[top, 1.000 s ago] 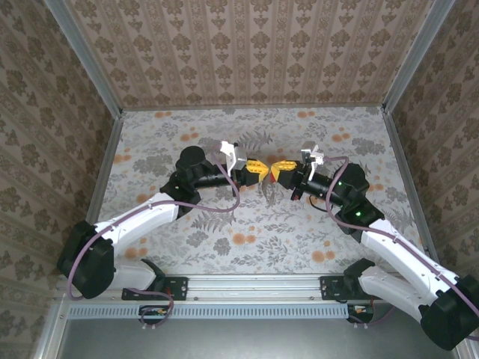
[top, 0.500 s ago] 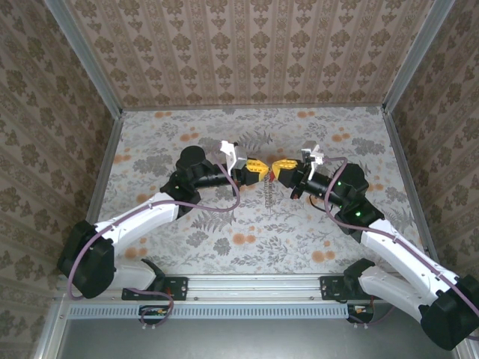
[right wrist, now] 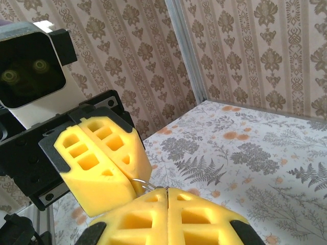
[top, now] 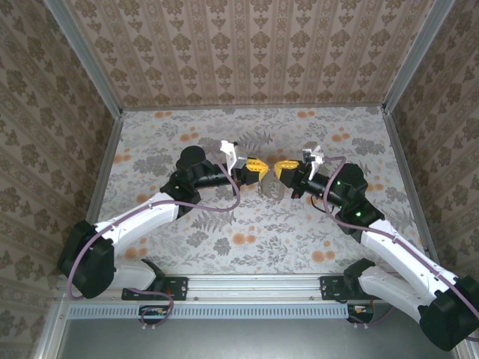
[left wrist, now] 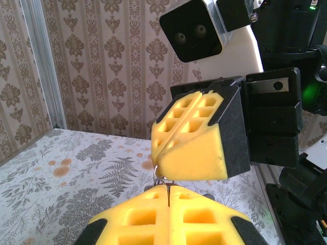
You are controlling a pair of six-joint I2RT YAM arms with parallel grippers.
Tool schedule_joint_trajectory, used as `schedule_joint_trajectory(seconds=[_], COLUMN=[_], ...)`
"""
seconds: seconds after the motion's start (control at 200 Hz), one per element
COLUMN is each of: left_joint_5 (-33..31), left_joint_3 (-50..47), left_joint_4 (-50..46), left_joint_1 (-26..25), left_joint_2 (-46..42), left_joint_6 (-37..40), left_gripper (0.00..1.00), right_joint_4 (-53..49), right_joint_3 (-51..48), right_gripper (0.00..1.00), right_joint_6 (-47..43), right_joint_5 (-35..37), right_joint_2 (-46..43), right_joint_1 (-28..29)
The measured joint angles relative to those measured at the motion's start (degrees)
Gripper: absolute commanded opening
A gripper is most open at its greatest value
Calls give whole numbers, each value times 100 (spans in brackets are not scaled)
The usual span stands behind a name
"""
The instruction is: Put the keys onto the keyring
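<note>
Two arms: left arm [top: 146,215] at lower left, right arm [top: 397,250] at lower right. Two grippers mid-frame: left gripper [top: 257,169], right gripper [top: 283,170]. Four yellow fingers [left wrist: 190,153], two apiece. Two wrist cameras [left wrist: 193,30]. One thin metal loop [right wrist: 142,184]

Your left gripper [top: 257,168] and right gripper [top: 283,170] both wear bright yellow pads [left wrist: 196,153] on black housings. The key [left wrist: 160,177] between them glints silver, and a dark red streak sits in the seam of the left pads, at 6 o'clock in the left wrist view. Your arms [top: 150,212] are white with black joints and purple cables [top: 217,210]. A green light [top: 358,214] glows at 4 o'clock. The wrist camera [left wrist: 196,30] is white with a black face. The table [top: 247,232] carries grey ferns and orange blooms on a pale ground. The walls [top: 247,52] show beige stripes with brown damask medallions. The rails [top: 254,283] are silver.
</note>
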Motion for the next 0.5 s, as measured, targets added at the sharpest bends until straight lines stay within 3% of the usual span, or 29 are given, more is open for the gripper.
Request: schedule_joint_trajectory(seconds=[0.33, 0.5], left_joint_5=[-7, -31], left_joint_3=[0, 0], left_joint_4=[83, 144], left_joint_1=[-24, -42], left_joint_2=[0, 0], left_joint_6=[0, 2], left_gripper=[0, 0], right_joint_4=[7, 44], right_joint_3=[-50, -118], right_gripper=[0, 31], right_joint_6=[153, 369], right_joint_5=[-398, -678], right_joint_2=[7, 0], right_joint_1=[-83, -396])
